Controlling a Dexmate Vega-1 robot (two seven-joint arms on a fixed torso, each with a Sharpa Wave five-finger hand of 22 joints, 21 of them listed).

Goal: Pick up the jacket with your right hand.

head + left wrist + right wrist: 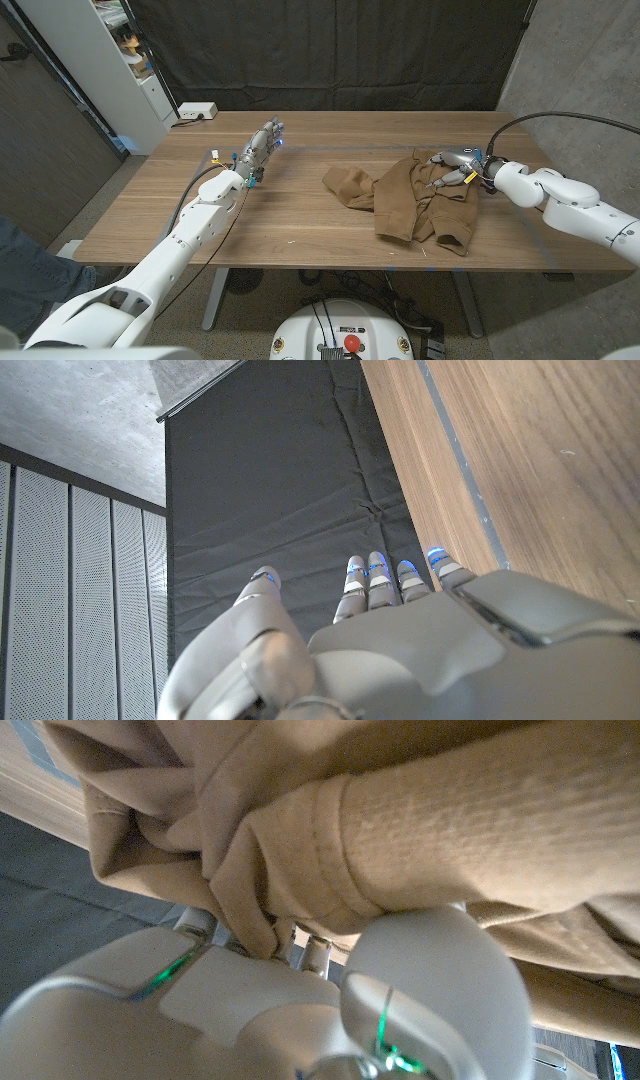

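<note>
1. the jacket (pixel 420 200) is tan and lies crumpled on the wooden table (pixel 300 220), on the robot's right side. one sleeve sticks out toward the middle of the table. most of the cloth looks like it is down on the wood.

2. the right hand (pixel 452 167) is on the far right part of the jacket, by the top edge of the pile. in the right wrist view the cloth (pixel 400 850) is bunched up right against the fingers (pixel 310 952), and a fold is tucked between them. so i think the hand has closed on a fold of the jacket.

3. how far along: the reach looks done and the grab looks made or almost made. the lift is what is left, since the jacket is not yet off the table.

4. the left hand (pixel 260 148) is well apart from the jacket, over the far left part of the table. its fingers (pixel 370 582) are straight and hold nothing.

5. a white power strip (pixel 196 112) sits at the far left corner of the table.
</note>
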